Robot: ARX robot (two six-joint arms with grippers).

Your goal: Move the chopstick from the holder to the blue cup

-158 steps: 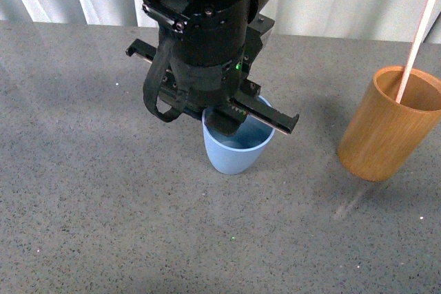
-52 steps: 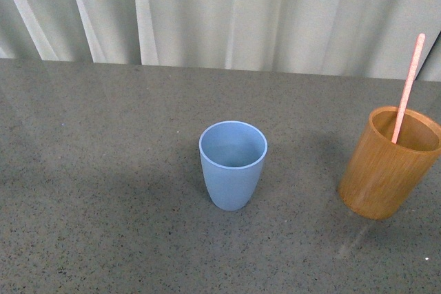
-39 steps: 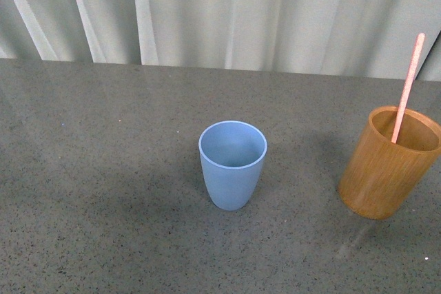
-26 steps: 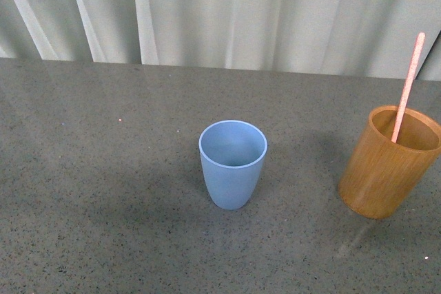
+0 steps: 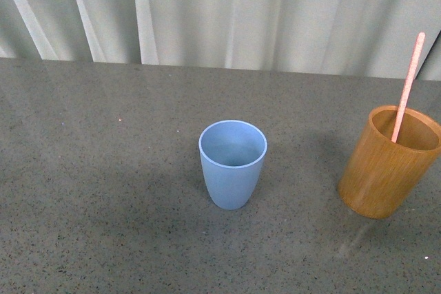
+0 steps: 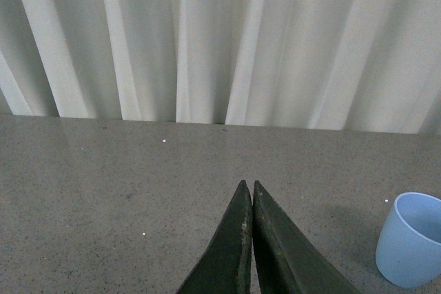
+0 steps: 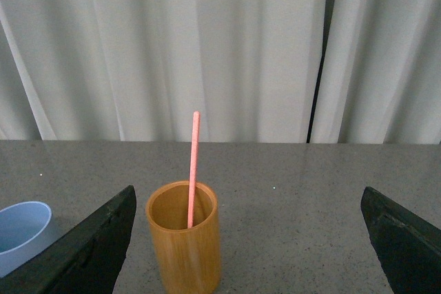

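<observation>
The light blue cup (image 5: 233, 163) stands upright near the middle of the grey table, with nothing in it. To its right the orange-brown holder (image 5: 389, 163) holds one salmon-pink chopstick (image 5: 407, 89) leaning against its rim. No arm shows in the front view. In the left wrist view my left gripper (image 6: 248, 187) is shut with nothing between its jaws, and the blue cup (image 6: 412, 239) sits well off to one side of it. In the right wrist view my right gripper (image 7: 248, 197) is wide open, with the holder (image 7: 185, 244) and the chopstick (image 7: 193, 166) ahead near one finger (image 7: 89, 256).
The speckled grey table (image 5: 103, 191) runs back to a pale curtain (image 5: 227, 12) along its far edge. The blue cup's rim (image 7: 21, 235) shows at the edge of the right wrist view, beside the holder.
Three seconds ago an arm hung over the blue cup in the front view; it has withdrawn from sight. Over the last second the cup, holder and chopstick have stayed still.
</observation>
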